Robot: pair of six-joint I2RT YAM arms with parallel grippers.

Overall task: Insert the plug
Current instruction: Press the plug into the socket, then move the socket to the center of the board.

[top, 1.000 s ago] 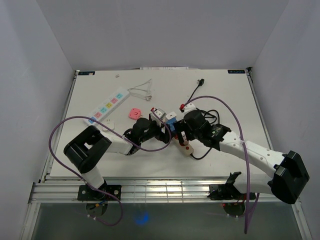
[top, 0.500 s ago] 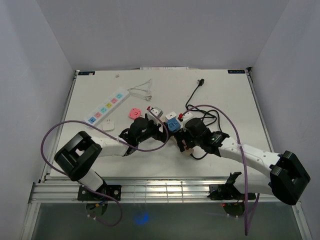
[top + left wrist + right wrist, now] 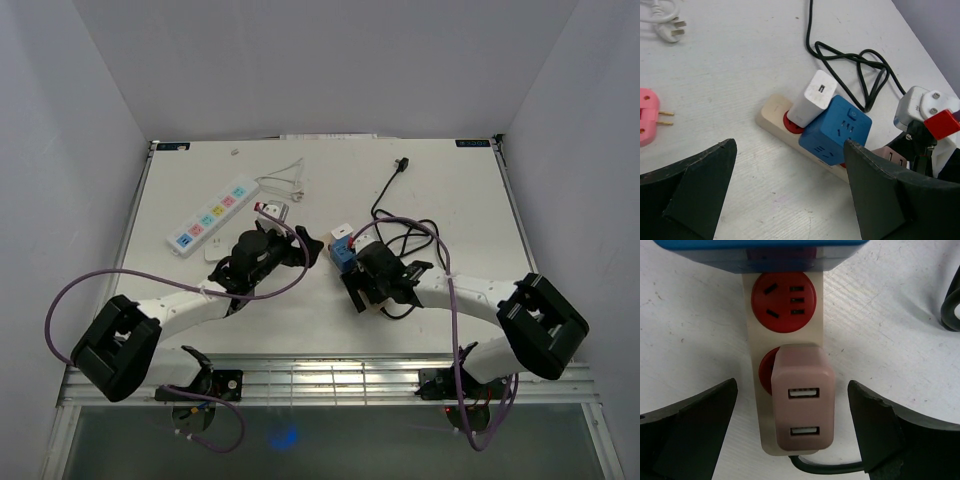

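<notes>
Right pincer (image 3: 791, 405): spread wide, empty, hovered over pink two-port plastic charger plug (image 3: 802, 410), seated in end socket of cream power strip (image 3: 785, 339). Judged light, rigid, smooth; best pinched across flat sides.

Top camera looks down; both close wrist cameras share the socket strip (image 3: 774, 107).

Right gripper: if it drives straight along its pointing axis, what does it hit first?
Most likely the pink USB adapter, which is plugged into the beige strip. In the wrist view it sits centred under the right gripper, whose jaws are open on either side of it. How far away it is can't be judged.
</notes>
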